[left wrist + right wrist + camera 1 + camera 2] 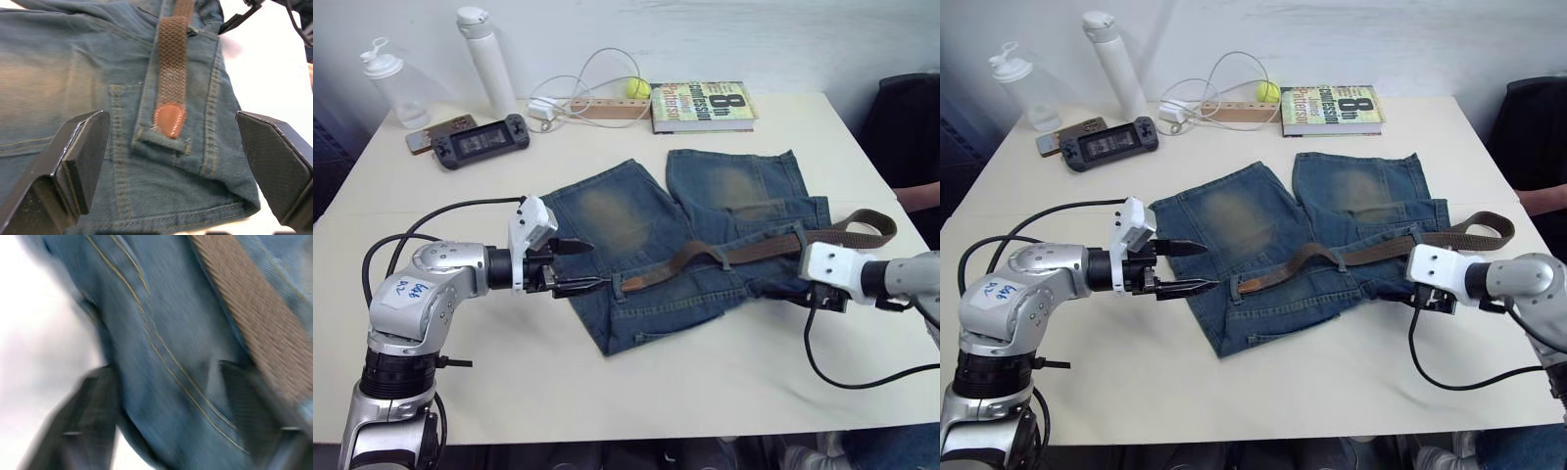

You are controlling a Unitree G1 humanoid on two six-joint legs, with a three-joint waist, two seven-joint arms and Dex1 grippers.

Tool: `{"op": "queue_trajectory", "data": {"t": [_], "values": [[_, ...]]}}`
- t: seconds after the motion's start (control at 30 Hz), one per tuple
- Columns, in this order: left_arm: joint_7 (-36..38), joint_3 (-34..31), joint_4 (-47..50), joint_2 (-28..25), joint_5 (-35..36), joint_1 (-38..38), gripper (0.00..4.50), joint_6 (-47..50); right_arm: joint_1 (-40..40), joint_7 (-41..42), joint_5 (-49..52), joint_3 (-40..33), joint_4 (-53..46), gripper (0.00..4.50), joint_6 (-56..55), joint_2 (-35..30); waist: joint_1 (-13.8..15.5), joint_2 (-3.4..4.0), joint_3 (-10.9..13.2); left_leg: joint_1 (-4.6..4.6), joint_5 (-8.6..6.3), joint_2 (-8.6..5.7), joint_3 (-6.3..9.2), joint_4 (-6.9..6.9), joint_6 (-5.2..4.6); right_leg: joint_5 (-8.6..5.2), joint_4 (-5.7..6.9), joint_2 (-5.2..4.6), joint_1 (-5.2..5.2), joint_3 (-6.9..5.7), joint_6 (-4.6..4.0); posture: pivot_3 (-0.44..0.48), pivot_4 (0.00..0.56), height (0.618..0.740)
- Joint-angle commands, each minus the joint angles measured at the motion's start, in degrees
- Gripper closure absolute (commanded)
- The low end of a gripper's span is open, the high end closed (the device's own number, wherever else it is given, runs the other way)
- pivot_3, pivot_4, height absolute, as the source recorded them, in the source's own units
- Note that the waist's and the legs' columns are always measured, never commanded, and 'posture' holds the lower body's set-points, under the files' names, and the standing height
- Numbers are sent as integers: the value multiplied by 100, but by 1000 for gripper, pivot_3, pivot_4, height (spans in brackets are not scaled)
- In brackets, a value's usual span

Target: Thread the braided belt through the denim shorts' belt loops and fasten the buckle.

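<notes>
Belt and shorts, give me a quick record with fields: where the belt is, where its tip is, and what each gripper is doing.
shorts: flat on the white table, waistband toward the robot
belt: lies along the waistband, passing under at least one loop; far end curls off the shorts on the robot's right
belt tip: tan, resting just short of a loop, not through it
left gripper: open, empty, pointing at the tip
right gripper: fingers open astride the shorts' edge, beside the belt
buckle: cannot tell
</notes>
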State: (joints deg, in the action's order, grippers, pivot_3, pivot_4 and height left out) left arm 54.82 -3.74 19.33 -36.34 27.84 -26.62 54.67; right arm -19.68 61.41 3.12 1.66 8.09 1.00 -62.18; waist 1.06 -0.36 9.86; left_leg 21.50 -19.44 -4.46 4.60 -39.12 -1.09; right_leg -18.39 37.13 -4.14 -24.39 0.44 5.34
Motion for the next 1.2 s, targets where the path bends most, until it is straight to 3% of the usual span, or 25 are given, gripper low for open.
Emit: {"op": "queue_trajectory", "data": {"t": [0.03,0.17,0.3,0.43,0.53,0.63,0.83,1.1,1.2], "values": [[69,-24,229,-103,241,143,0,-176,-348,146,1191,-760,-852,23,1615,-48,-49,3,2,0,1,3,-1,0,1,0,3,3,-1,1,0,0,150,734],[201,-74,255,-260,311,308,0,-470,-535,-940,3953,-1706,-2378,23,5400,706,-105,3,2,-1,3,14,3,0,8,0,9,6,-2,1,-6,0,150,734],[217,-74,248,-349,344,380,0,-681,-550,-2862,5893,-2727,-3035,23,7336,1953,-53,-5,-2,0,0,21,24,1,19,-1,2,9,6,-13,-17,0,150,734],[150,-99,273,-393,397,407,0,-733,108,-5792,9134,-2537,-2831,23,6812,2481,59,-2,-1,0,-1,8,24,-1,12,0,7,-1,5,-10,-15,0,150,734],[143,-99,297,-452,397,466,0,-783,498,-7259,10591,-1961,-3021,23,5948,2465,47,-2,0,2,-3,7,25,1,9,0,-4,-2,6,-14,-15,0,150,734],[43,-178,279,-475,394,582,0,-788,692,-8252,10988,-1547,-3162,23,5244,2932,-10,-3,-1,1,-2,9,17,-1,8,1,-5,-1,7,-11,-14,0,150,734],[-58,-311,323,-646,395,896,0,-879,798,-8895,10988,-909,-3305,23,4762,3469,-112,0,0,-2,1,16,18,9,13,-1,8,7,0,-9,-16,0,150,734],[-220,-378,491,-673,462,1066,0,-850,562,-8987,10959,-355,-3018,23,4648,3512,-113,0,0,-2,0,15,18,8,12,-1,4,6,1,-8,-16,0,150,734],[-303,-390,570,-681,492,1131,0,-831,365,-8557,10473,-219,-2920,23,5011,3153,-115,2,1,-2,0,16,19,10,13,-1,5,7,0,-9,-17,0,150,734]]}}
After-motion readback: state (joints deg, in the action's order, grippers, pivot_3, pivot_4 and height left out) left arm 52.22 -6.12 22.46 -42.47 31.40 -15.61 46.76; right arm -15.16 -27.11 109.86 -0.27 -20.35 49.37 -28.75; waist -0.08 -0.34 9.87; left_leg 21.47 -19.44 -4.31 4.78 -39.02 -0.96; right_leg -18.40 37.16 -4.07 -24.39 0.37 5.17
